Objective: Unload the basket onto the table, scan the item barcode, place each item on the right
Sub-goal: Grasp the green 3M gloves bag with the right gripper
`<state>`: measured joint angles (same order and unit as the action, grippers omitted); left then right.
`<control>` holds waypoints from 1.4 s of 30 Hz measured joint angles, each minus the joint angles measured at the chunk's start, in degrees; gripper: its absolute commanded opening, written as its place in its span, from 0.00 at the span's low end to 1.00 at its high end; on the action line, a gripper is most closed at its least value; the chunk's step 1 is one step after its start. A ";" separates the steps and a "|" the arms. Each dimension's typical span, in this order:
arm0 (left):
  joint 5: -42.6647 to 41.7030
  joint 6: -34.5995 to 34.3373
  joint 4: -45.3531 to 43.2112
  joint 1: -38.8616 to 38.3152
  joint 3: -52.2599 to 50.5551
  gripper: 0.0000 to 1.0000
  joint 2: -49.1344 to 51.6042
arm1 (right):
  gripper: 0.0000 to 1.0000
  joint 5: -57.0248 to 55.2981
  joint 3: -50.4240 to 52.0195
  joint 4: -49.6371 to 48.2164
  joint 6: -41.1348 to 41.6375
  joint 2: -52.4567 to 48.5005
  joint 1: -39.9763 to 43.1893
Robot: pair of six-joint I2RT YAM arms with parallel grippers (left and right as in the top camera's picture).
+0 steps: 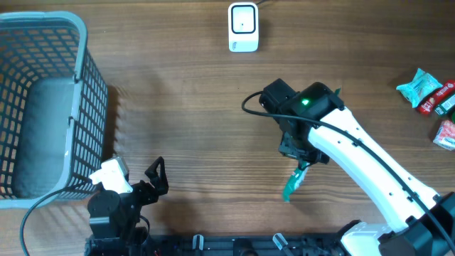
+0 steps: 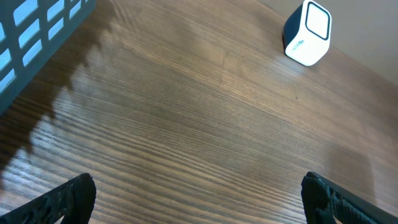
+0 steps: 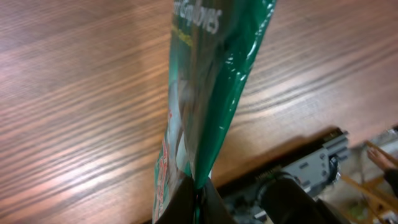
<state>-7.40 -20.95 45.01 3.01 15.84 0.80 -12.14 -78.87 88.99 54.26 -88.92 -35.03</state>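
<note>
Our right claw [image 1: 301,163] pinches just one edge of the green snack packet [image 1: 292,185], so we risk it twisting, hiding its barcode from the scanner [image 1: 242,27] behind the claw.

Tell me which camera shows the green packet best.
Right wrist: the green packet is seen close up, its print partly legible, pinched in the right tool. Overhead shows only a small green sliver under that tool. Left wrist shows none of it.

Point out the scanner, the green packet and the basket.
scanner [image 1: 243,27]: overhead view, white front face.
green packet [image 3: 211,93]: right wrist view, middle of the wrapper.
basket [image 1: 91,107]: overhead view, lattice side wall.
</note>
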 measured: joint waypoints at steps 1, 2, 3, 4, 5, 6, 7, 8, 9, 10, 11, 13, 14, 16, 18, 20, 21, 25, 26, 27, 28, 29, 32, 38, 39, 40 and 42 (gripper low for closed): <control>0.00 0.00 0.00 0.00 0.00 1.00 0.00 | 0.05 -0.04 -0.02 -3.19 -1.25 -0.81 0.00; 0.00 0.00 0.02 0.00 0.00 1.00 0.00 | 0.05 -0.11 -0.02 -5.33 -2.19 -1.95 0.00; 0.00 0.00 0.00 0.00 0.00 1.00 0.00 | 0.05 0.07 -0.02 -6.23 -3.13 -3.23 0.00; 0.00 0.00 0.00 0.00 0.00 1.00 0.00 | 0.05 0.33 -0.04 -7.30 -4.24 -5.88 0.00; 0.00 0.00 0.00 0.00 0.00 1.00 0.00 | 0.05 0.55 -0.02 -7.43 -5.16 -9.40 0.00; 0.00 0.00 0.00 0.00 0.00 1.00 0.00 | 0.04 0.61 -0.02 -7.74 -5.99 -13.07 0.00; 0.00 0.00 0.00 0.00 0.00 1.00 0.00 | 0.04 0.70 -0.02 -8.52 -6.47 -16.65 0.00; 0.00 0.00 0.00 0.00 0.00 1.00 0.00 | 0.04 0.76 -0.09 -8.52 -6.78 -18.97 0.00; 0.00 0.00 0.00 0.00 0.00 1.00 0.00 | 0.05 0.74 -0.09 -8.79 -7.48 -20.90 0.00; 0.00 0.00 0.00 0.00 0.00 1.00 0.00 | 0.04 0.76 -0.81 -8.76 -8.13 -21.62 0.00; 0.00 0.00 0.00 0.00 0.00 1.00 0.00 | 0.04 0.76 -2.80 -8.20 -9.03 -21.62 0.00; 0.00 0.00 -0.02 0.00 0.00 1.00 0.00 | 0.04 0.76 -8.44 -5.60 -10.51 -21.66 0.00; 0.00 0.00 0.04 0.00 0.00 1.00 0.00 | 0.04 0.28 -12.81 -2.40 -10.91 -21.66 0.00; 0.00 0.00 0.02 0.00 0.00 1.00 -0.02 | 0.04 -1.40 -19.45 3.13 -14.71 -21.20 0.02; 0.00 0.00 0.00 0.00 0.00 1.00 0.00 | 0.05 -1.25 -20.83 3.15 -21.46 -20.68 0.00; 0.00 0.00 0.00 0.00 0.00 1.00 0.00 | 0.05 -2.12 -20.83 3.17 -24.39 -20.57 0.00; 0.00 0.00 0.00 0.00 0.00 1.00 0.00 | 0.05 -4.02 -20.83 3.17 -25.97 -20.57 0.00; 0.00 0.00 0.00 0.00 0.00 1.00 0.00 | 0.05 -7.80 -20.83 3.19 -27.82 -20.83 -0.02; 0.00 0.00 0.00 0.00 0.00 1.00 0.00 | 0.04 -7.89 -20.94 3.28 -28.02 -22.08 -0.24; 0.00 0.00 0.00 0.00 0.00 1.00 0.00 | 0.05 -7.87 -21.11 3.23 -28.02 -24.65 -0.87; 0.00 0.00 0.02 0.00 0.00 1.00 0.00 | 0.05 -7.85 -21.14 3.26 -28.17 -27.85 -2.03; 0.00 0.00 0.00 0.00 0.00 1.00 0.00 | 0.04 -7.82 -21.16 3.28 -28.44 -30.97 -3.58; 0.00 0.00 0.00 0.00 0.00 1.00 0.00 | 0.12 -4.33 -21.11 1.46 -31.30 -36.30 -11.13; 0.00 0.00 0.00 0.00 0.00 1.00 0.00 | 0.79 1.81 -21.79 -9.18 -33.22 -36.35 -20.57; 0.00 0.00 0.00 0.00 0.00 1.00 0.00 | 0.80 2.23 -22.12 -9.14 -32.70 -36.41 -20.15; 0.00 0.00 0.00 0.00 0.00 1.00 0.00 | 0.83 2.97 -23.12 -8.87 -32.35 -36.46 -19.43; 0.00 0.00 0.00 0.00 0.00 1.00 0.00 | 0.95 4.11 -27.80 -8.11 -31.17 -36.44 -16.87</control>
<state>-7.40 -20.95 45.01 3.01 15.84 0.80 -8.03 -106.67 80.88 23.09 -125.36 -51.90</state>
